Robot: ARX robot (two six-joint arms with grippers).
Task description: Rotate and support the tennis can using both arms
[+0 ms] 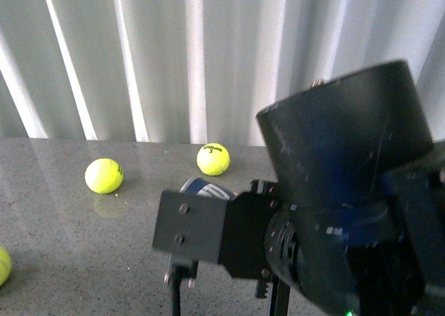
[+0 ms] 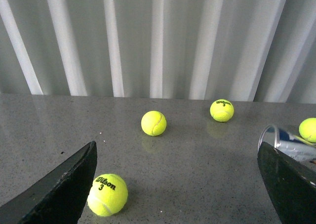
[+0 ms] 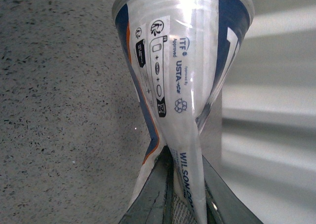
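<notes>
The tennis can point(image 3: 182, 61) is a clear tube with a blue, white and orange Wilson label. My right gripper point(image 3: 185, 197) is shut on it, and its wall is pinched flat between the fingers point(image 3: 150, 202). In the front view only the can's blue end point(image 1: 205, 188) shows, behind my right arm's bracket plate point(image 1: 191, 229) and bulky housing point(image 1: 348, 184). My left gripper point(image 2: 182, 194) is open and empty low over the table. The can's silver-rimmed open end point(image 2: 284, 141) lies just beyond its right-hand finger point(image 2: 291, 184).
Yellow tennis balls lie on the grey speckled table point(image 2: 197, 169): one point(image 2: 107, 194) beside the left gripper's other finger, others farther out point(image 2: 153, 123) point(image 2: 221, 110), one point(image 2: 308, 129) behind the can. White ribbed curtain point(image 1: 174, 58) backs the table.
</notes>
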